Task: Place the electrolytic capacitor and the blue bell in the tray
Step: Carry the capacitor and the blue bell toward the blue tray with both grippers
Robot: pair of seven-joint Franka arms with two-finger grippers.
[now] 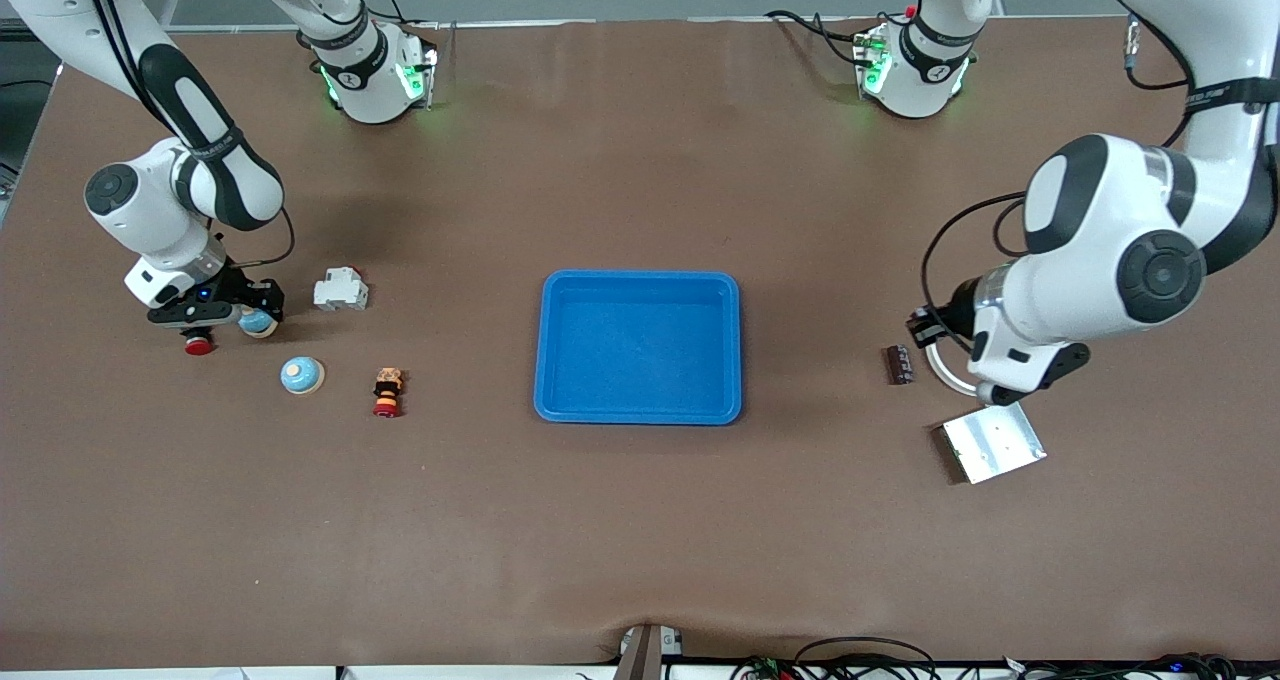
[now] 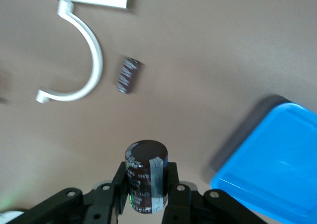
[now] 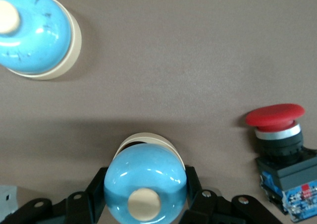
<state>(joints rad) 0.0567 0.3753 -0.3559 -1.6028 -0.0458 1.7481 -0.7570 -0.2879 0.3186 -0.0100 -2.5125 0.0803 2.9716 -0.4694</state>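
In the left wrist view my left gripper (image 2: 146,178) is shut on the electrolytic capacitor (image 2: 146,160), a dark brown can with a grey stripe, held upright over bare table beside the blue tray (image 2: 277,174). My right gripper (image 3: 145,185) is shut on a blue bell (image 3: 143,170) with a cream knob, low at the table toward the right arm's end. The front view shows that gripper (image 1: 243,316) with the bell (image 1: 259,323), and the tray (image 1: 638,282) empty at the table's middle. A second blue bell (image 1: 301,375) stands nearer the front camera.
A red push button (image 1: 198,344) sits beside the right gripper. A white block (image 1: 340,290) and a small orange-and-red stacked part (image 1: 387,392) lie between it and the tray. Near the left arm lie a small dark capacitor (image 1: 901,364), a white curved bracket (image 2: 81,65) and a metal plate (image 1: 992,442).
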